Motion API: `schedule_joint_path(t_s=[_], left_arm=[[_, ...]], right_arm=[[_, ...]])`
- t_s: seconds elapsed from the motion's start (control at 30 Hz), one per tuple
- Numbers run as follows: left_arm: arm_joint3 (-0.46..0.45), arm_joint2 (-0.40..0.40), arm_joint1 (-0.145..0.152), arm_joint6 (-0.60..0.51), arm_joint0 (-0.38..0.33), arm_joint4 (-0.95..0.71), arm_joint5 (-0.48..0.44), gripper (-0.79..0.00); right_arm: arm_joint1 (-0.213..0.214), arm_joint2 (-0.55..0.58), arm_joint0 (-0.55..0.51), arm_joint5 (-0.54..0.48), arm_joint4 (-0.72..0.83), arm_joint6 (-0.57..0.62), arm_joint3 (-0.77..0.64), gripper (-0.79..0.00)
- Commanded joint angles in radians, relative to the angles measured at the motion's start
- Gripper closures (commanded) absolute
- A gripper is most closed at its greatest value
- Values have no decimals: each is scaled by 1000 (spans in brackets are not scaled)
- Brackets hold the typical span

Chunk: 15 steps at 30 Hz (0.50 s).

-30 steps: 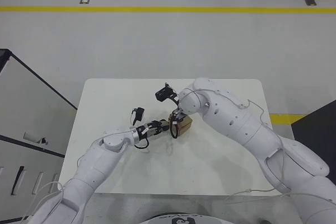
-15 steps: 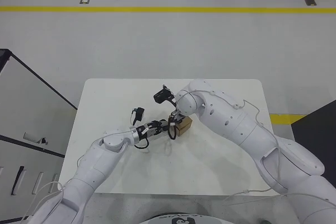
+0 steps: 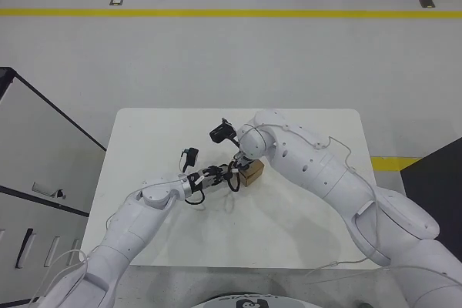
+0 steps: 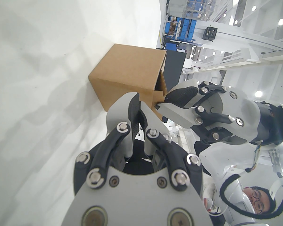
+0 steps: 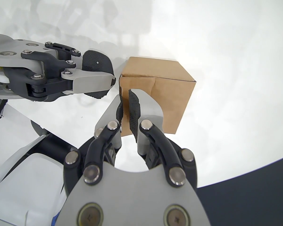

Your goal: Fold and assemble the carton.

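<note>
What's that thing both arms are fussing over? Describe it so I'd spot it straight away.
Start at the white table and look near its middle. There sits the carton, a small box, with the right gripper pinching one edge and the left gripper close beside it. It is the only brown cardboard thing there; everything around it is white, grey or black.

carton top partly under right tool | front face behind left tool, perhaps touching

No legible text, label, number or sign appears on the plain brown carton or the white table.
</note>
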Motion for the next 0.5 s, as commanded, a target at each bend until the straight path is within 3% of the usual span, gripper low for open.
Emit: schedule_joint_path(t_s=[0.0,0.1,0.23,0.37,0.47], left_arm=[[0,0,0,0,0,0,0,0],[0,0,0,0,0,0,0,0],[0,0,0,0,0,0,0,0],[0,0,0,0,0,0,0,0],[0,0,0,0,0,0,0,0]], right_arm=[[-5,-1,1,-3,2,-2,13,0],[-14,-3,4,-10,3,-6,32,-3],[-24,-2,8,-17,8,-7,53,-120],[-32,1,11,-23,11,-9,72,-188],[-36,9,12,-31,21,-12,87,-157]])
